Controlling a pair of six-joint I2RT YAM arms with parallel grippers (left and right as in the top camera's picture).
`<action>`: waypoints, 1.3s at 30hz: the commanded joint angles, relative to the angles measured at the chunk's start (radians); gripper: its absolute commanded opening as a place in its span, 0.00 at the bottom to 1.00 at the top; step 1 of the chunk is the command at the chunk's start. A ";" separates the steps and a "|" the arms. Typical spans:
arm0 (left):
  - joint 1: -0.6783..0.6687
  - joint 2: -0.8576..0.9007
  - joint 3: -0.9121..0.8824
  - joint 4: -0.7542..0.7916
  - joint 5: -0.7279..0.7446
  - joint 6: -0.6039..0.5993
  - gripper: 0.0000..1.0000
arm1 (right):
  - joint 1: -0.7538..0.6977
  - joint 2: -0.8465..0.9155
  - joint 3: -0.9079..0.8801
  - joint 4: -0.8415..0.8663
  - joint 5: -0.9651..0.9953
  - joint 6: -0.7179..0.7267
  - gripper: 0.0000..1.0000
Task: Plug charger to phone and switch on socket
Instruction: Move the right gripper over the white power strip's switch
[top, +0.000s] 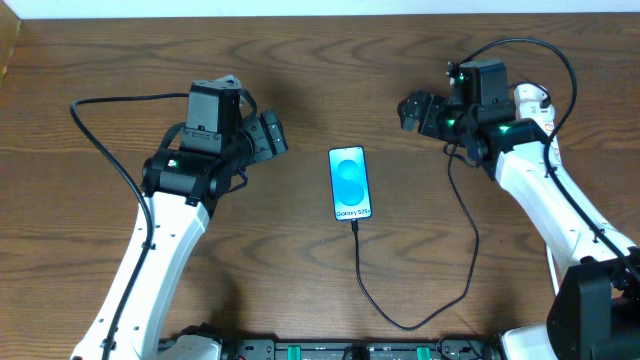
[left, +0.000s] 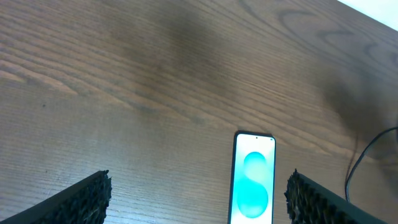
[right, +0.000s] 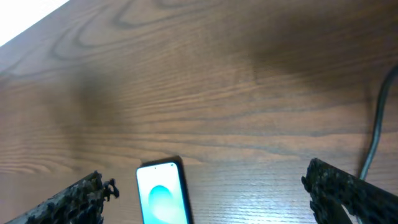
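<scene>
Tabletop (top: 300, 60) of brown wood grain bears the phone (top: 349, 182).

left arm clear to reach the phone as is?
Probably yes. The left gripper is open beside the phone, with only bare table between; the cable trails off the phone's lower end.

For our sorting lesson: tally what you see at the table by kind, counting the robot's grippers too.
Phone: 1
Charger cable: 1
Grippers: 2 (left gripper, right gripper)
Power strip: 1
Total: 5
</scene>
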 joint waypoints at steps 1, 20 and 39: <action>0.003 0.000 0.006 -0.001 -0.013 0.017 0.90 | -0.036 -0.009 0.105 -0.078 0.012 -0.084 0.99; 0.003 0.000 0.006 -0.001 -0.013 0.017 0.90 | -0.485 -0.008 0.443 -0.575 0.013 -0.280 0.99; 0.003 0.000 0.006 -0.001 -0.013 0.017 0.90 | -0.589 0.231 0.444 -0.525 0.012 -0.309 0.99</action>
